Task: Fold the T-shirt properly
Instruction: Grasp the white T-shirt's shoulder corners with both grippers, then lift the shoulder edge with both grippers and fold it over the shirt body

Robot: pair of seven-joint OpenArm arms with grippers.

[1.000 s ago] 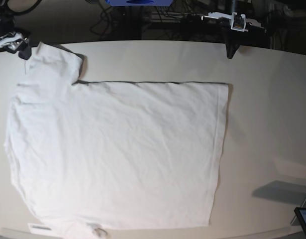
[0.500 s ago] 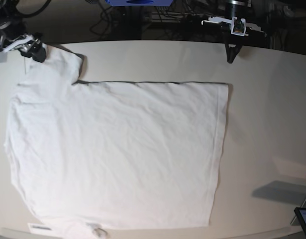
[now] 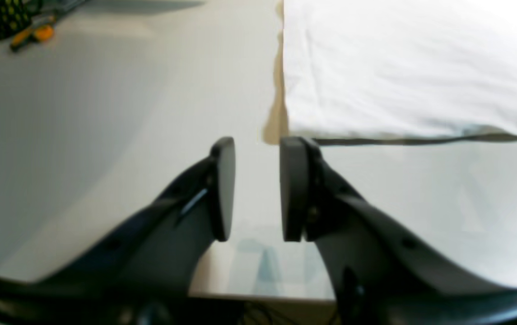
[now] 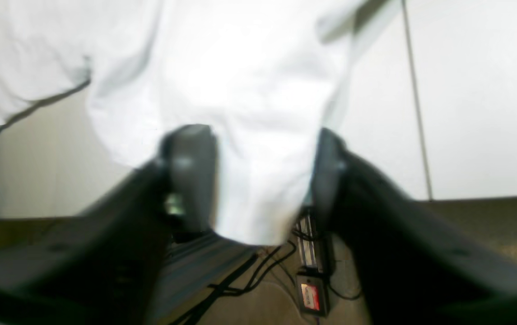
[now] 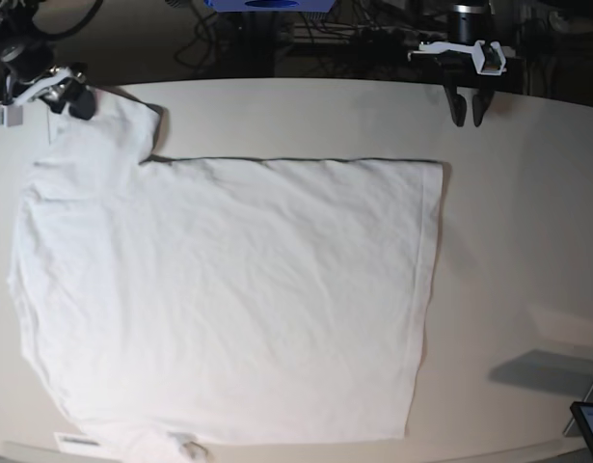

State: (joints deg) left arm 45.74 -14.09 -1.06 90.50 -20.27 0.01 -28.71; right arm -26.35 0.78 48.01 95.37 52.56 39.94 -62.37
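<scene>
The white T-shirt (image 5: pixel 229 289) lies spread flat on the table, with one short sleeve (image 5: pixel 103 121) at the far left and the hem side at the right. My right gripper (image 5: pixel 67 102) is at that sleeve's outer end. In the right wrist view its jaws (image 4: pixel 260 180) stand apart with the sleeve cloth (image 4: pixel 258 135) bunched between them. My left gripper (image 5: pixel 469 118) hovers past the shirt's far right corner. In the left wrist view it (image 3: pixel 257 189) is open with only bare table between the pads, and the shirt's corner (image 3: pixel 398 67) lies just ahead to the right.
The off-white table (image 5: pixel 527 241) runs on to the right of the shirt. A dark screen corner (image 5: pixel 590 424) pokes in at the front right, and a small label (image 5: pixel 79 441) lies by the front left. Cables and gear fill the dark space behind the table's far edge.
My left gripper shifted slightly right and its fingers parted. My right gripper moved in over the sleeve's end and its jaws narrowed around the cloth. The shirt lies as before.
</scene>
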